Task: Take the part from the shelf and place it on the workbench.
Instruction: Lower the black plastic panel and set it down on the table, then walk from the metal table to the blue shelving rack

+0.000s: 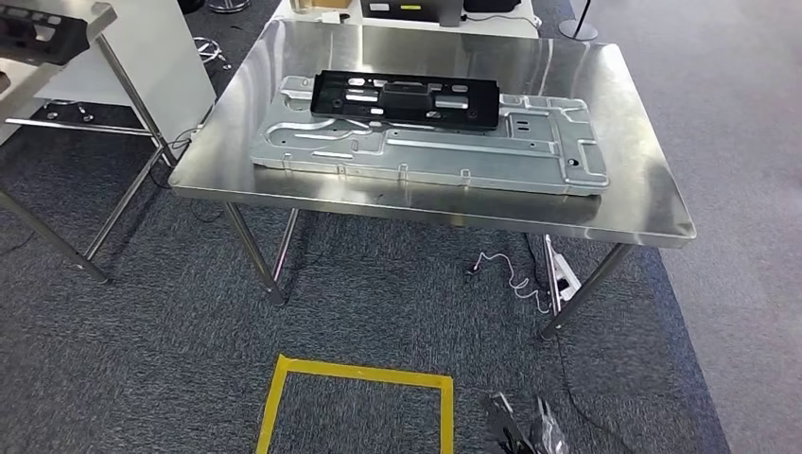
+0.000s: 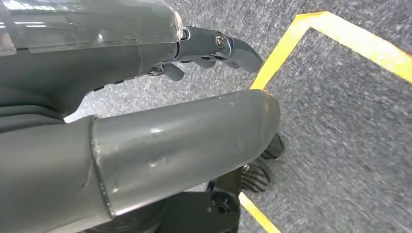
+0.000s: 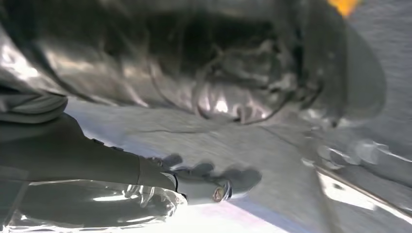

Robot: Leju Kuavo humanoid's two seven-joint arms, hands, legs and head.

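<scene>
A black plastic part lies flat on a large silver stamped plate, in the middle of the steel workbench. Another black part sits on the shelf at the far left. Down by the carpet, my left hand holds nothing, its thumb and fingers apart beside yellow floor tape. My right hand appears in a blurred picture, and its fingers are stretched out with nothing in them.
A yellow tape square marks the carpet in front of the workbench. Cables trail under the table's right legs, and my right hand shows beside the square. A white cabinet stands between shelf and workbench.
</scene>
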